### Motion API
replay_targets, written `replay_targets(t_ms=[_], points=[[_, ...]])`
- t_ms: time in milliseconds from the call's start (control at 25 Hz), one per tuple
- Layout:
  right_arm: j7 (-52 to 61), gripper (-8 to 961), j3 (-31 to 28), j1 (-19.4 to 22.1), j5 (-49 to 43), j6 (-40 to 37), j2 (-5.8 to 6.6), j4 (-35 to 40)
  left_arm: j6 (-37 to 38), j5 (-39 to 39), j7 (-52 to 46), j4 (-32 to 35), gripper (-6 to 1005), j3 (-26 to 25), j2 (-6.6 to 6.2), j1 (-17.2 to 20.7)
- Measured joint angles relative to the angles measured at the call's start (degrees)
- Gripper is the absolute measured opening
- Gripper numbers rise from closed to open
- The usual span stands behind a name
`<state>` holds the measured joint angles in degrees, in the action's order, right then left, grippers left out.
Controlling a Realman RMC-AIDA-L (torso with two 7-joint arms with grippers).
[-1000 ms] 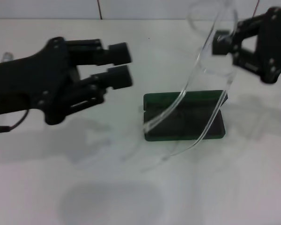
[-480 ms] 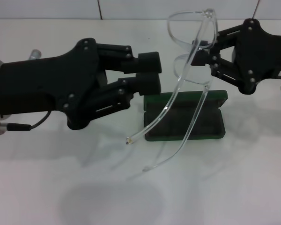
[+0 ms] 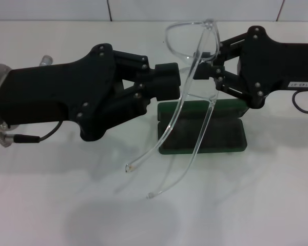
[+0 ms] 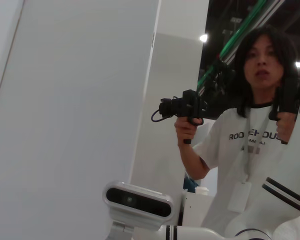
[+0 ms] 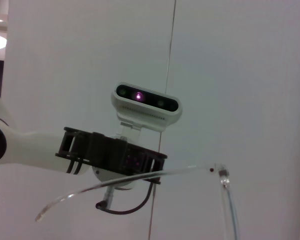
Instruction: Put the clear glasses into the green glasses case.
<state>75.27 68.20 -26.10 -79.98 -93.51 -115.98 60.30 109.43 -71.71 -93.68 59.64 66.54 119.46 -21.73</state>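
Observation:
The clear glasses (image 3: 191,77) hang in the air over the table, with my right gripper (image 3: 204,65) shut on their front by the lenses. Their two long arms slope down toward me, tips free above the table; part of the frame also shows in the right wrist view as the clear glasses (image 5: 140,178). The green glasses case (image 3: 223,134) lies open on the white table directly below them. My left gripper (image 3: 168,84) reaches in from the left with its fingers partly open, tips right beside the nearer arm; I cannot tell whether they touch it.
The white table (image 3: 246,205) spreads around the case, with a tiled wall behind. The left wrist view shows a person holding a camera (image 4: 187,107) and my right arm with its wrist camera (image 4: 137,201). The right wrist view shows my left wrist (image 5: 110,152) and its camera.
The right gripper carried the glasses leftward, and their arm tips swung left and toward me. The left gripper moved right up to the glasses, and its fingers closed partway.

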Motion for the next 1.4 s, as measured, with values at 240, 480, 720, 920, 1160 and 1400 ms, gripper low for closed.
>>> replay_targets(t_ms=[240, 480, 720, 920, 1160, 1400], points=[[-0.28, 103, 0.27, -0.36, 0.0, 0.04, -0.08, -0.69, -0.11, -0.18, 0.24, -2.12, 134, 0.01, -0.01, -1.35], [-0.68, 103, 1.28, -0.52, 0.52, 0.03, -0.12, -0.94, -0.13, -1.5, 0.4, -2.7, 100, 0.08, 0.02, -2.38], [-0.74, 102, 2.13, -0.72, 0.7, 0.03, -0.12, -0.97, -0.33, -1.53, 0.5, -3.36, 91, 0.08, 0.06, -2.84], [-0.74, 102, 2.3, -0.72, 0.7, 0.17, -0.22, -1.02, -0.34, -1.51, 1.1, -4.44, 83, 0.08, 0.11, -3.06], [-0.89, 102, 2.29, -0.49, 0.71, 0.55, -0.08, -1.38, -0.01, -0.03, 0.57, -3.55, 76, 0.11, 0.17, -3.06], [-1.63, 102, 2.28, -0.82, 0.71, 0.79, -0.04, -2.71, 0.17, 1.01, -0.14, -3.21, 69, 1.49, 0.13, -3.17]])
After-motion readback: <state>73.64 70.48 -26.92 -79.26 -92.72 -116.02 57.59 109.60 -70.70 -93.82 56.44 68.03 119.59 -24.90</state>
